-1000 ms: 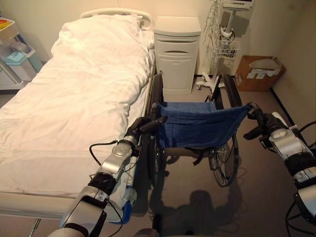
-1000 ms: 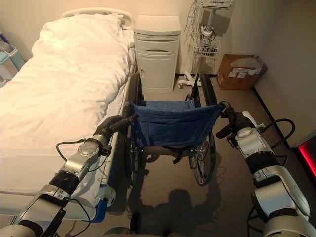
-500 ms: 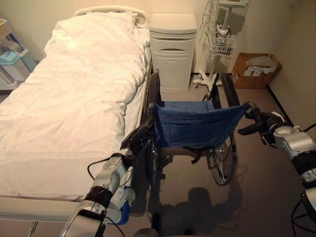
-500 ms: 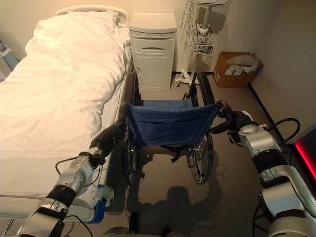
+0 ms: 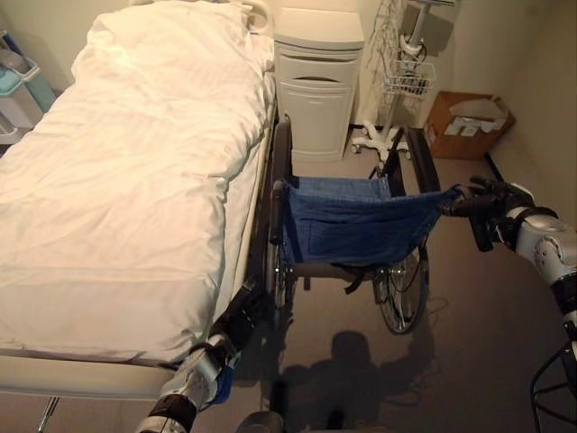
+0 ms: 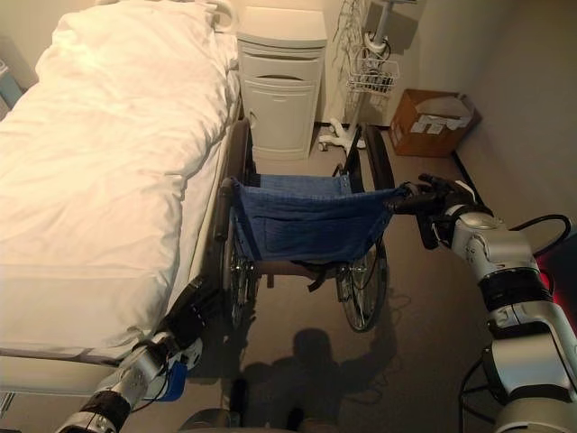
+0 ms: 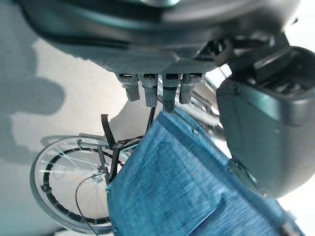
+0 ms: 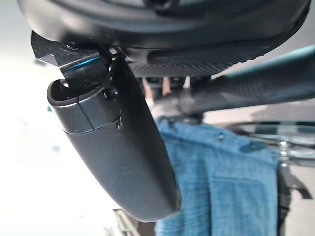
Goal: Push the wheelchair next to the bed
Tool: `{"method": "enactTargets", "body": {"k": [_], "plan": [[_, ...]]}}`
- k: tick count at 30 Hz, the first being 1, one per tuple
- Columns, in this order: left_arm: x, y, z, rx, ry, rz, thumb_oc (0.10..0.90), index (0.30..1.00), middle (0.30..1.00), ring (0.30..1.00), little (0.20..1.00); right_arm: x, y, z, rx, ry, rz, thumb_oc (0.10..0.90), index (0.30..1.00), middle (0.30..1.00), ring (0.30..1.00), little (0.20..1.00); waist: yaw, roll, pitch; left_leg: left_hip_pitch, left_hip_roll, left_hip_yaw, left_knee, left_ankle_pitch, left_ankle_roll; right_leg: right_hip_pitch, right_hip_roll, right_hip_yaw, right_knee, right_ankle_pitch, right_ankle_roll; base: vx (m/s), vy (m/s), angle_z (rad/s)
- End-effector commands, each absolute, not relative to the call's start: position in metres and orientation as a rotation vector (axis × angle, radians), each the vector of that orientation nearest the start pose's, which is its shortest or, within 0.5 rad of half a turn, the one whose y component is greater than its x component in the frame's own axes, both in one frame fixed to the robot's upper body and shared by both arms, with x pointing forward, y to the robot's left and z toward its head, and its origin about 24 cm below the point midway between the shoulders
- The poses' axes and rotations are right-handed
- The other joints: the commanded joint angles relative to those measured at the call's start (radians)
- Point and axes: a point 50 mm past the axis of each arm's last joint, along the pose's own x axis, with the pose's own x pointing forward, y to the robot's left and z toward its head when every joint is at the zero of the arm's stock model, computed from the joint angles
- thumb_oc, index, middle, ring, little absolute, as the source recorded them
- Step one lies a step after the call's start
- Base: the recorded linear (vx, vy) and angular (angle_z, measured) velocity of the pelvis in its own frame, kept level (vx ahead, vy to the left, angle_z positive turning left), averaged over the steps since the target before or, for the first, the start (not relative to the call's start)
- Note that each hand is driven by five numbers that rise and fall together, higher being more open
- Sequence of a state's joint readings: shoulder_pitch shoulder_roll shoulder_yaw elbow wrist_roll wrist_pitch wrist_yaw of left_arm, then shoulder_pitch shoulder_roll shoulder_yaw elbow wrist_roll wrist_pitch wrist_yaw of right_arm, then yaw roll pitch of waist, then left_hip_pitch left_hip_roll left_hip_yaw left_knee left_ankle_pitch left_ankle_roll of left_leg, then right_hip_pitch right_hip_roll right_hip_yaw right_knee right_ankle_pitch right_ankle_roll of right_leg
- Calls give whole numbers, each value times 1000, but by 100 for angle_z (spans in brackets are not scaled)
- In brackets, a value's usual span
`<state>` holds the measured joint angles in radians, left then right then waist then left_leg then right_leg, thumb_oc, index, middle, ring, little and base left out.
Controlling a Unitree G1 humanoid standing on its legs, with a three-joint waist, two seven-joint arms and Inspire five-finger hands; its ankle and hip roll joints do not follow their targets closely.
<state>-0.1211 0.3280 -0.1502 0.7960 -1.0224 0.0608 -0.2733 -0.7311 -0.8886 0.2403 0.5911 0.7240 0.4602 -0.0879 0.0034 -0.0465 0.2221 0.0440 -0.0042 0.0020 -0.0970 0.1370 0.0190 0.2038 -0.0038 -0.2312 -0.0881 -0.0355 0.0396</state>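
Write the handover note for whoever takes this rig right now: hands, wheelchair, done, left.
Left hand: off the wheelchair, low beside the bed frame, fingers straight and holding nothing.
Right hand: at the chair's right push handle, which lies across its palm in the right wrist view; whether the fingers close round it cannot be made out.
Wheelchair: alongside the bed's right edge, its left wheel close to the bed frame, facing the bedside cabinet.
Done: chair looks parked next to the bed.
Left: probably just free the right hand and step back.
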Motion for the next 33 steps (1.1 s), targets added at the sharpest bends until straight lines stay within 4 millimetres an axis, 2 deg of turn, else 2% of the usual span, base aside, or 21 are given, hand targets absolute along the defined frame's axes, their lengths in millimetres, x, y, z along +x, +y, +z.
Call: {"method": "enactTargets", "body": {"k": [1,6,9,12,17,20,23,24,25,26,28,30,31,33], "plan": [[248,217,-54,-812,371,-32,800,900,900,900,900,351,-328,241,-121,-21,-293,800,900,900,900,900,49,-43,-119,83,-20,62,58,-167,-22,-83,-43,46,99,24,53,0,0,0],[243,222,-59,-892,350,21,800,900,900,900,900,343,-341,232,-95,12,-329,800,900,900,900,900,39,-48,-124,83,-20,65,54,-170,-20,-88,-40,55,97,23,52,-16,-7,0],[235,226,-65,-932,351,55,800,900,900,900,900,334,-355,219,-44,43,-359,800,900,900,900,900,33,-51,-125,83,-21,68,52,-173,-18,-90,-40,60,93,25,54,-34,-20,2],[223,229,-74,-966,376,54,800,900,900,900,900,319,-374,200,57,74,-396,800,900,900,900,900,23,-53,-126,84,-19,76,49,-177,-17,-94,-38,68,89,27,56,-26,-13,1],[203,226,-88,-924,458,18,800,900,900,900,900,293,-404,176,215,80,-475,800,900,900,900,900,6,-52,-123,84,-18,88,51,-186,-13,-105,-33,85,89,30,59,-43,-23,-3],[196,226,-91,-876,481,-20,800,900,900,900,900,272,-419,152,277,104,-521,800,900,900,900,900,-7,-49,-118,82,-19,97,54,-190,-9,-116,-27,101,94,33,61,-50,-19,-13],[187,222,-96,-785,523,-94,800,900,900,900,900,250,-429,118,358,143,-574,800,900,900,900,900,-15,-45,-110,75,-19,104,61,-195,-3,-131,-22,118,99,36,63,-54,-28,-14],[184,220,-97,-749,538,-121,800,900,900,900,900,243,-429,101,385,166,-582,800,900,900,900,900,-19,-42,-107,73,-20,107,63,-198,-1,-137,-20,123,102,37,64,-40,-22,-17],[183,220,-98,-739,542,-131,800,900,900,900,900,242,-429,98,387,171,-583,800,900,900,900,900,-18,-41,-107,73,-20,108,64,-198,0,-138,-20,124,103,37,65,-34,-15,-17],[181,219,-98,-706,545,-169,800,900,900,900,900,234,-428,79,425,199,-592,800,900,900,900,900,-20,-37,-105,70,-20,111,66,-200,2,-142,-17,130,105,38,65,-17,-8,-14],[180,217,-99,-679,549,-200,800,900,900,900,900,228,-427,68,449,223,-601,800,900,900,900,900,-20,-35,-106,69,-20,113,67,-202,4,-144,-15,134,106,37,65,-13,-8,-9],[179,213,-99,-596,551,-256,800,900,900,900,900,215,-423,41,542,245,-627,800,900,900,900,900,-20,-28,-106,66,-21,117,71,-206,9,-150,-14,137,111,35,65,-17,-7,-7],[179,213,-99,-588,551,-259,800,900,900,900,900,213,-423,38,550,249,-632,800,900,900,900,900,-19,-28,-106,65,-21,117,73,-207,9,-151,-14,137,112,34,65,0,0,0],[181,211,-98,-505,547,-291,800,900,900,900,900,208,-413,18,660,268,-622,800,900,900,900,900,-19,-23,-105,64,-22,118,74,-209,10,-154,-13,139,115,34,65,0,0,0]]}}
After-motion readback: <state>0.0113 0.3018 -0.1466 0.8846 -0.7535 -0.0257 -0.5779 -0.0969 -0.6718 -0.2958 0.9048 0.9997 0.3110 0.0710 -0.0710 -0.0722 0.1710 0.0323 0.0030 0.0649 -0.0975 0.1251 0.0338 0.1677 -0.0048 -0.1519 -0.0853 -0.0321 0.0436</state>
